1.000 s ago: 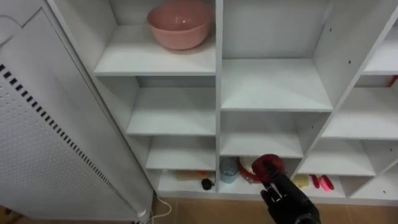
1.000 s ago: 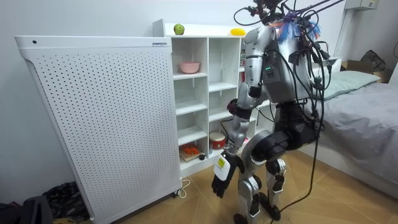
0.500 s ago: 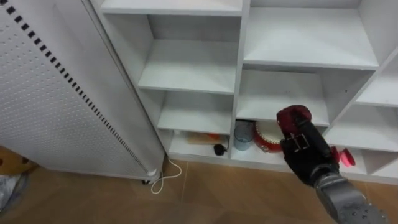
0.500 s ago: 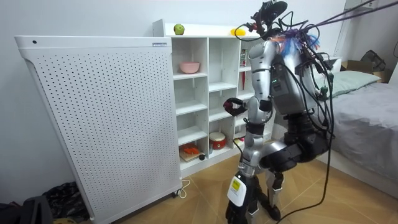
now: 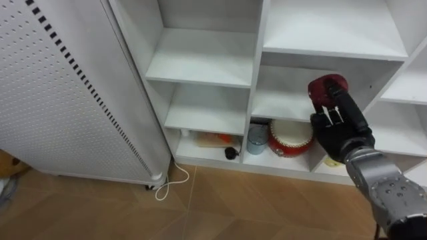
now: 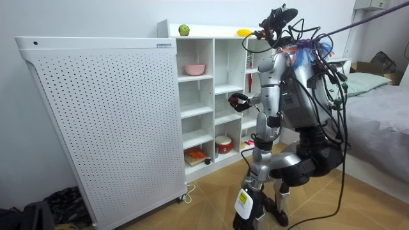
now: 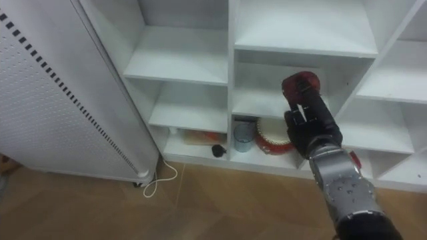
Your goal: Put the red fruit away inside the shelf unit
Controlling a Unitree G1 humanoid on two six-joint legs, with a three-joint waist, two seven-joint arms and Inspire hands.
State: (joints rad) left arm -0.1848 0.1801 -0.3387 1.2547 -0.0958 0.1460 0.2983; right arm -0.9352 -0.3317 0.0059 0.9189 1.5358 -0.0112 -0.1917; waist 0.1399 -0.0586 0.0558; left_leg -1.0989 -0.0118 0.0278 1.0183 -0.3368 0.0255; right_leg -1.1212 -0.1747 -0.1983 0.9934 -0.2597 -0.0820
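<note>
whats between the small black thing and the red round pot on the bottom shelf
In the left eye view, a pale blue cup beside the red round pot, plus the white upright divider next to the small black object.

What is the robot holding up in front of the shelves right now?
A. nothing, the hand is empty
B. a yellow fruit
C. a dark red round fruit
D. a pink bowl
C: the right hand has its fingers curled round a dark red fruit, held up before the white shelves.
</note>
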